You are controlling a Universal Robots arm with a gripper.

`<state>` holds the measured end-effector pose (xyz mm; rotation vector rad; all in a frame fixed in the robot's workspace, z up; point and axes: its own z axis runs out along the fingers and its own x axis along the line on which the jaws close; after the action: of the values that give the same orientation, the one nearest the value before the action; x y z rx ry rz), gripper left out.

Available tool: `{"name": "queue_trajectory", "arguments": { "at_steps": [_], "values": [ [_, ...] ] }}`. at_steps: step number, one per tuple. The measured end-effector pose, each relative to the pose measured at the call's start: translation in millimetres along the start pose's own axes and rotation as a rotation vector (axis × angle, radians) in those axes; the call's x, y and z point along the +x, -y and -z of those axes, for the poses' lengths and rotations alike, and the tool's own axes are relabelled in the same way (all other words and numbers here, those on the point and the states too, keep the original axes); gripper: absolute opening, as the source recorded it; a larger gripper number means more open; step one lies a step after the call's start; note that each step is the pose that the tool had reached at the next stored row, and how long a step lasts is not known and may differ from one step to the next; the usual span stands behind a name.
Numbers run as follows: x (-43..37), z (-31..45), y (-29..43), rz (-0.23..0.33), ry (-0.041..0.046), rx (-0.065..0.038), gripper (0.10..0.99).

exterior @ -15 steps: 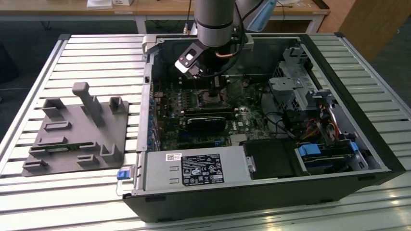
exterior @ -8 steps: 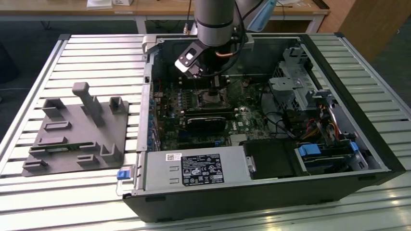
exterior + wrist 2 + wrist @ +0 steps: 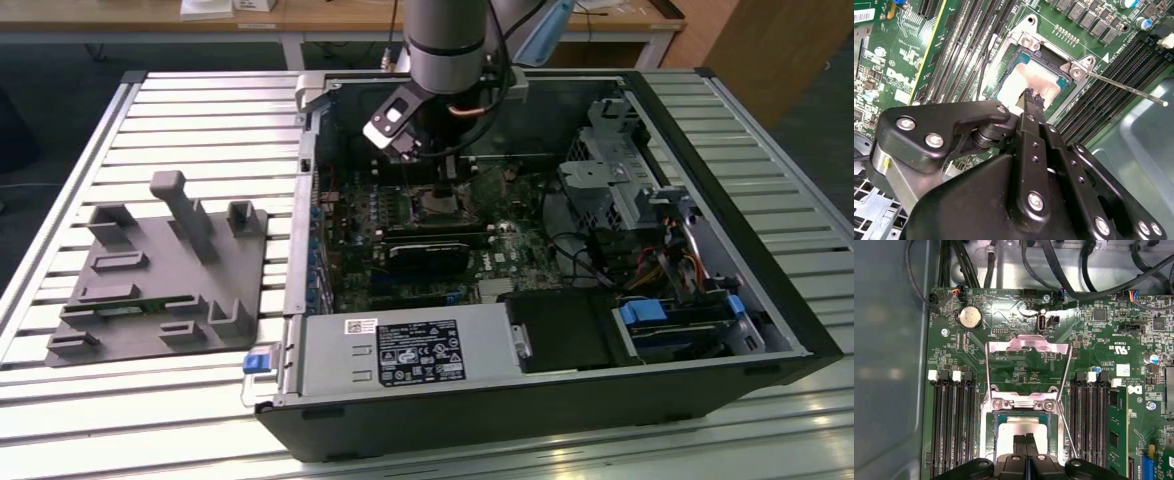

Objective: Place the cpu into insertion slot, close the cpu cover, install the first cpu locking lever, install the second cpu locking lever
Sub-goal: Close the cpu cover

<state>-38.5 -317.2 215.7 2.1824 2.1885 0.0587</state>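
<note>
Open black computer case on slatted metal bench; arm reaches down inside it. Small flat square cpu with dull silver-grey top lies inside the small square black-rimmed insertion slot, seated flat as far as both wrist views show. Judged: first step looks done. Black two-fingered hand sits directly above the slot, fingers pressed together with nothing visible between them. The tips are at the chip's top face; contact or a hair above, cannot tell. Thin square silver metal cpu cover is swung back off the slot on its hinge, and green motherboard shows through its large window. Cover not yet closed. One thin silver wire locking lever angles up and away from a corner of the slot, free of any catch, so not installed. The other lever I cannot pick out with confidence. Judged: one step of four complete; cover and both levers remain.
</note>
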Motion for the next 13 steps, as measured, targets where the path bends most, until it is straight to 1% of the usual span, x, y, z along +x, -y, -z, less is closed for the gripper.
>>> {"name": "queue_trajectory", "arguments": {
  "at_steps": [3,6,13],
  "values": [
    [0.0,2.1,-0.2,0.000,-0.0001,0.000,0.114],
    [0.0,6.2,-0.4,0.000,0.0000,0.000,0.114],
    [-0.2,19.7,-1.2,0.000,-0.0001,0.000,0.114]
  ]
}}
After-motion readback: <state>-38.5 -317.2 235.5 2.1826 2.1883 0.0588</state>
